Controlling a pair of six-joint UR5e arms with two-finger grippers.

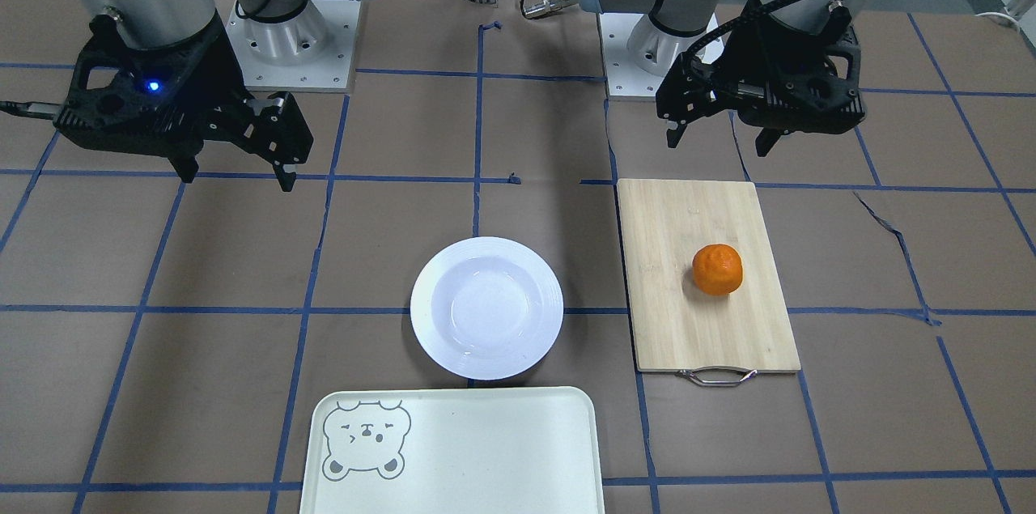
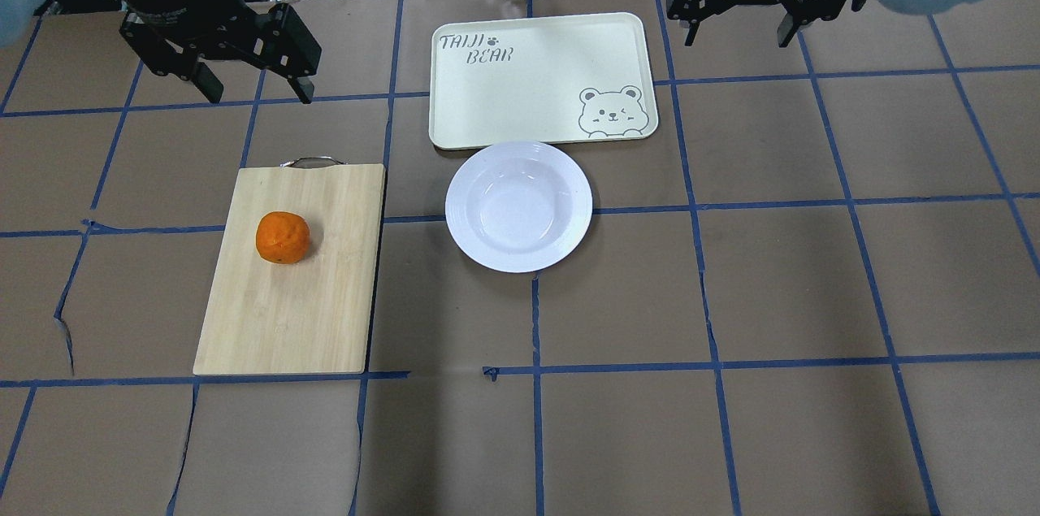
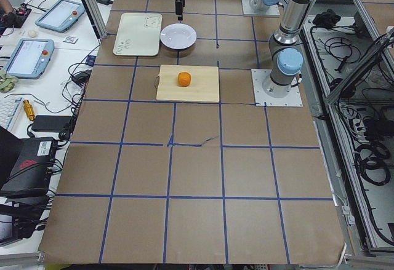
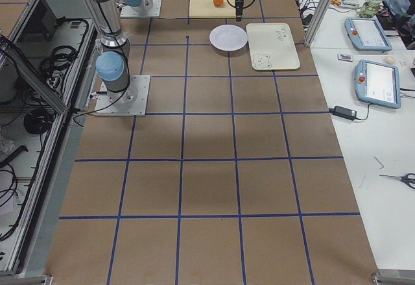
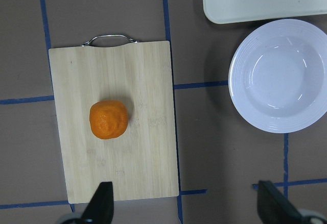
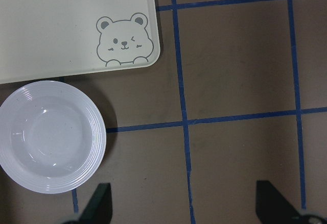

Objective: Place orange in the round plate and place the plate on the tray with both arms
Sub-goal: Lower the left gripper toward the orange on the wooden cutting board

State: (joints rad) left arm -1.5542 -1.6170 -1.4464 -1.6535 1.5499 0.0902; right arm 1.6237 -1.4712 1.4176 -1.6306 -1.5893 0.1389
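A brown papered table with a blue tape grid carries everything. The tray lies at the middle of its far edge, a wooden board toward its left side. The empty plate sits just beside the tray's near edge. The left gripper and right gripper hang spread wide, holding nothing. The orange rests on the board.

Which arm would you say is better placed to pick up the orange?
The left: the left gripper hangs open near the cutting board bearing the orange; the right gripper hangs beyond the tray, farther off.
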